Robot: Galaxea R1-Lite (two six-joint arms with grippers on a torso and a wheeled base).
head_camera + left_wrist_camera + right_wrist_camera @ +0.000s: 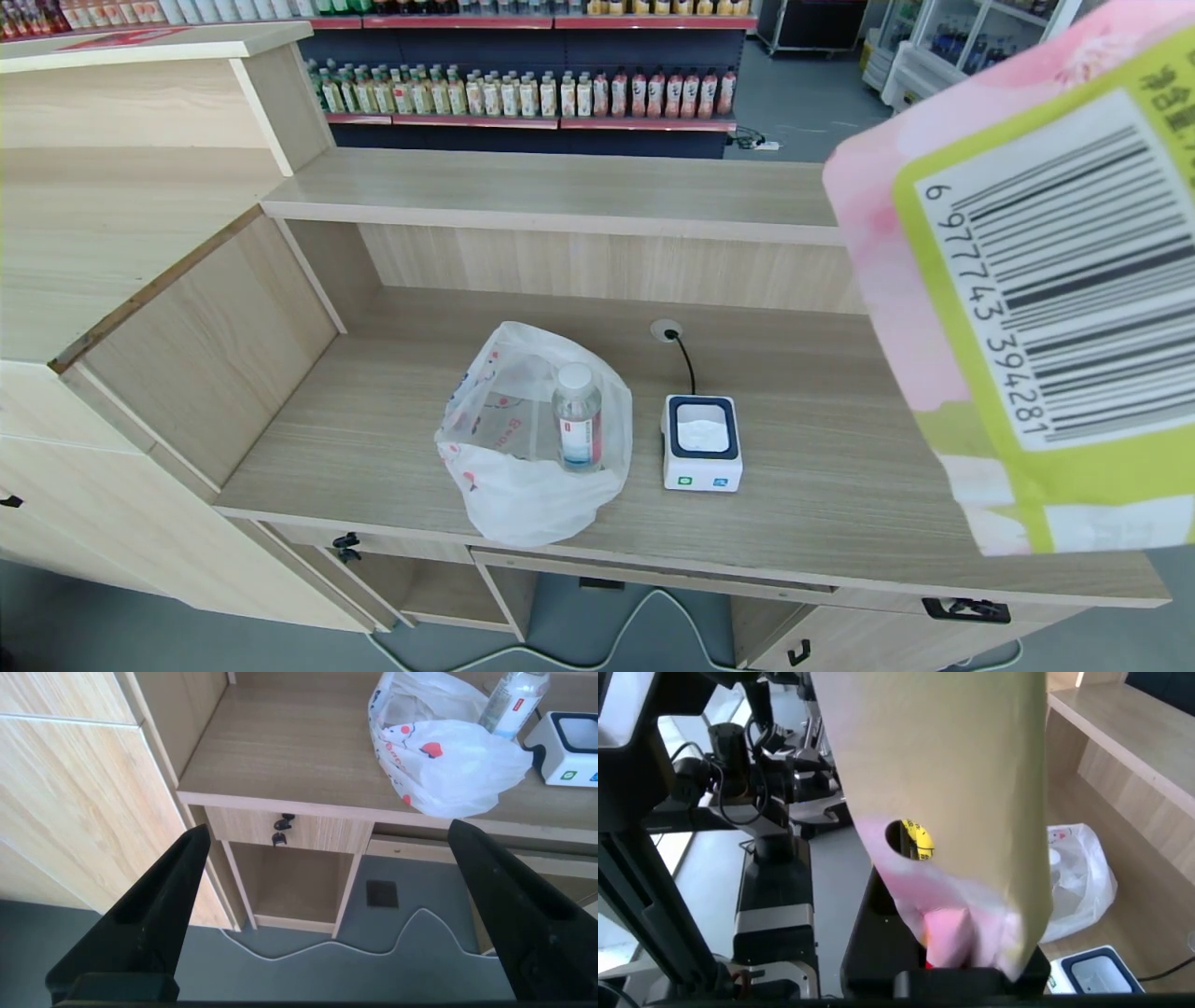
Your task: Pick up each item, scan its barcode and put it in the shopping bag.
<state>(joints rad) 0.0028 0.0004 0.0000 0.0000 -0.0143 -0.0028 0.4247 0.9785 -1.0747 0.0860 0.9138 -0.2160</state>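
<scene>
**Packet held up in right gripper, bag and scanner on worktop**

Right gripper (957,957) pinches the bottom edge of a pink-and-green snack packet (1013,308). The packet is held high at the right, well above the worktop (840,448), with its barcode (1083,271) facing the head camera.

Left gripper (327,924) has its fingers spread and holds nothing. It sits off the worktop's near-left part, well above the worktop's height.

A white shopping bag (523,467) lies mid-worktop with its mouth open. A clear water bottle (577,415) stands upright in its right side. The scanner (702,441) is just right of the bag, with its cable running to the far side.
</scene>
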